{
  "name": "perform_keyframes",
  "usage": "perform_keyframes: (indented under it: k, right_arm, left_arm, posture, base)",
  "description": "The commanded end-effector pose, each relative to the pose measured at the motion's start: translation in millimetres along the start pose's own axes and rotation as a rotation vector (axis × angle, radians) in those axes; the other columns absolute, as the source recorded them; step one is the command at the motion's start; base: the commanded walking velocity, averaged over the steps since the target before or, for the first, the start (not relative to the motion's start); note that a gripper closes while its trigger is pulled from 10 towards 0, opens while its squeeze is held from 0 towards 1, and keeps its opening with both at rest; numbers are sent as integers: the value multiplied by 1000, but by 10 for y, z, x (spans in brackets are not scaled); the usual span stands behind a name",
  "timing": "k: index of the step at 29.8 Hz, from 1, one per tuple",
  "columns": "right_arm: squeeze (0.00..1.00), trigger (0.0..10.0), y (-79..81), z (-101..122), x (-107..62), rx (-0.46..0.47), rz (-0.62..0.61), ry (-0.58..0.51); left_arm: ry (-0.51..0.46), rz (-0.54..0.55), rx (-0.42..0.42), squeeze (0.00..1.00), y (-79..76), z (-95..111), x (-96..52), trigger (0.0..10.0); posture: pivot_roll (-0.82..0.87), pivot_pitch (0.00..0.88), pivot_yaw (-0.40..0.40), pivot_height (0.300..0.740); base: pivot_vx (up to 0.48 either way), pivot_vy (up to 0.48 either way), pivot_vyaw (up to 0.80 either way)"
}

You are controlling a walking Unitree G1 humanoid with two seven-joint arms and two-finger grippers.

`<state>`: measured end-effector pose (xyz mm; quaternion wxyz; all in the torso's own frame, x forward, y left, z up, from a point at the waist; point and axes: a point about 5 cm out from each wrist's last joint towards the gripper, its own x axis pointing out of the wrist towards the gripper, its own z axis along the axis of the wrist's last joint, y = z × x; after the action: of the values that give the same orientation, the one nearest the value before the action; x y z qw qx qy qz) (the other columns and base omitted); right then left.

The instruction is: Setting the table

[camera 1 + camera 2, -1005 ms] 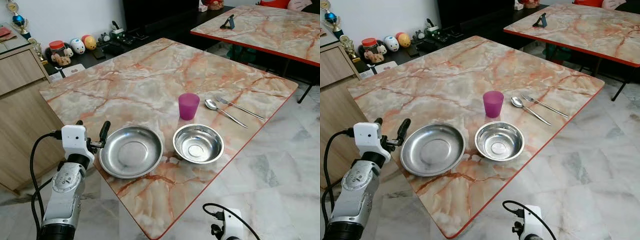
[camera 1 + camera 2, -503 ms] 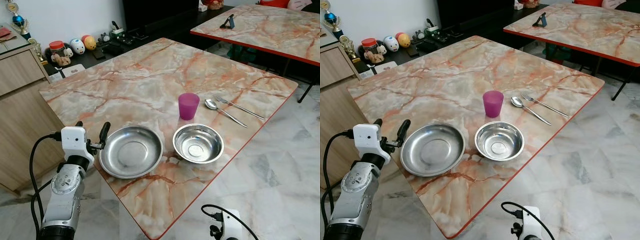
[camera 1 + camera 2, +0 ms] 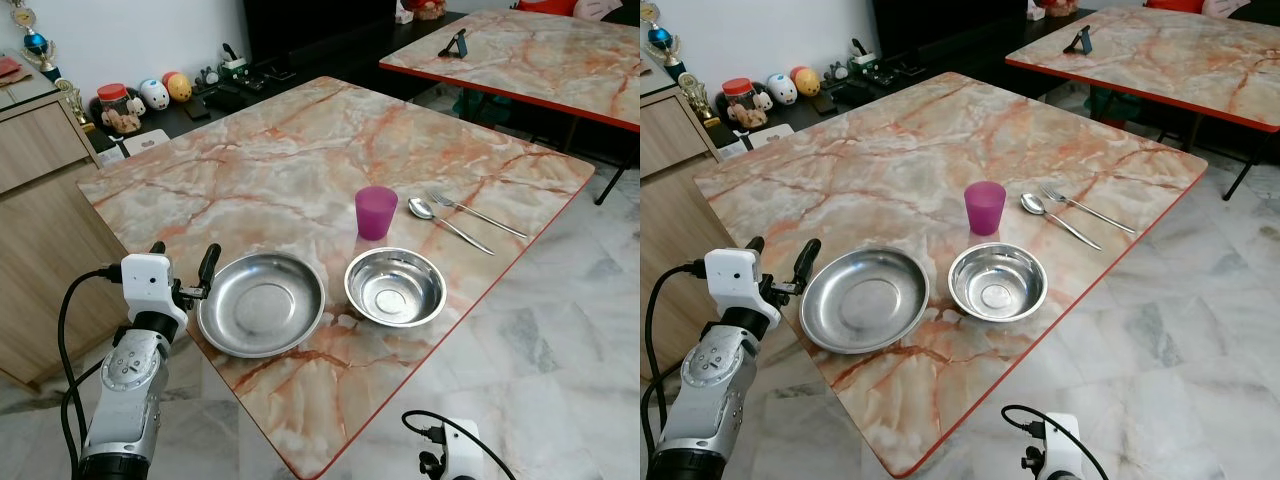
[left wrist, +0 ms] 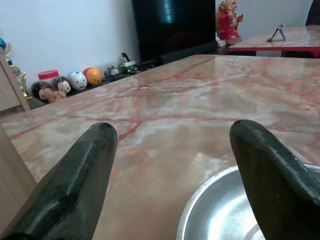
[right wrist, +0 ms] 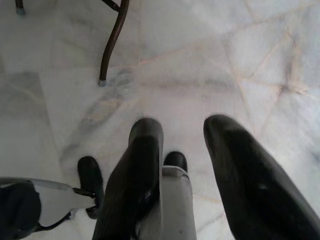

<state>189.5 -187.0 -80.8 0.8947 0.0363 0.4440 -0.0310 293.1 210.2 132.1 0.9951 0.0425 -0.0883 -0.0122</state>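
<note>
My marble table (image 3: 300, 160) carries everything, all of it grouped toward the near edge. Largest item is the steel plate (image 3: 261, 303), at the near left corner of the table, its rim close to the left edge. Next is the steel bowl (image 3: 395, 287), just beside the plate on its right, near the front edge, not touching it as far as I can tell. Purple cup (image 3: 375, 212) stands upright just behind the bowl, further in from the edge. Spoon (image 3: 448, 222) and fork (image 3: 477, 214) lie side by side to the right of the cup, toward the right edge, handles angled to that edge.

My left gripper (image 3: 183, 262) sits at the table's left edge, right next to the plate rim. Fingers spread wide, nothing between them. In the left wrist view the plate rim (image 4: 235, 210) lies just ahead, under the one finger (image 4: 272, 175).

My right gripper (image 5: 185, 165) hangs low over the floor tiles (image 5: 200, 65), well apart from the table things, fingers apart, holding nothing.
</note>
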Motion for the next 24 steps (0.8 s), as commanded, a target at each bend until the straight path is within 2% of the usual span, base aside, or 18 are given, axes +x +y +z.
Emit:
perform_keyframes:
  k: [1, 3, 4, 5, 6, 7, 9, 11, 14, 18, 20, 24]
  right_arm:
    - [0, 10000, -16, 138, 19, 15, -12, -46]
    - [0, 10000, -42, 227, 24, 14, -15, -80]
    - [0, 10000, -165, 270, 13, 252, -71, -123]
    - [0, 10000, -198, 302, 8, 200, -69, -136]
    - [0, 10000, -185, 348, 6, 51, -22, -149]
    - [0, 10000, -196, 285, 5, 29, -29, -110]
    - [0, 10000, -218, 225, -2, -54, -28, -71]
    - [0, 10000, -240, 204, -10, -48, -24, -71]
    - [0, 10000, -308, 166, -27, 47, -61, -77]
    - [0, 10000, -309, 38, -48, 10, -50, -39]
    - [0, 10000, -297, -1, -53, 18, -49, -32]
    - [0, 10000, -276, -32, -55, 51, -52, -30]
  left_arm:
    - [-3, 22, 19, 0, 90, 45, -6, 10000]
    - [-5, 64, 5, 0, 205, 69, 34, 10000]
    - [-16, 181, -61, 0, 399, 119, 50, 10000]
    - [-50, 184, -70, 0, 446, 216, 74, 10000]
    - [-87, 132, -39, 0, 446, 346, 124, 10000]
    - [-86, 95, 31, 0, 451, 363, 185, 10000]
    - [-63, 98, 11, 0, 453, 296, 246, 10000]
    - [-57, 72, 44, 0, 394, 288, 276, 10000]
    - [-30, 68, 24, 0, 291, 211, 264, 10000]
    - [2, 59, 2, 0, 238, 139, 237, 10000]
    - [18, 58, 2, 0, 252, 113, 230, 10000]
    - [116, 72, -6, 0, 320, -39, 156, 10000]
  posture:
    - [-80, 0, 68, 707]
    - [-73, 0, 58, 707]
    - [-88, 0, 69, 707]
    - [-96, 0, 80, 707]
    - [-90, 0, 76, 707]
    - [-86, 0, 79, 707]
    - [-73, 0, 88, 707]
    - [-73, 0, 88, 707]
    - [-85, 0, 95, 707]
    - [-57, 0, 77, 707]
    - [-58, 0, 77, 707]
    - [-54, 0, 85, 707]
  base:
    - [0, 0, 0]
    - [0, 0, 0]
    - [0, 0, 0]
    - [0, 0, 0]
    - [0, 0, 0]
    - [0, 0, 0]
    - [0, 0, 0]
    - [0, 0, 0]
    - [0, 0, 0]
    - [0, 0, 0]
    - [0, 0, 0]
    - [0, 0, 0]
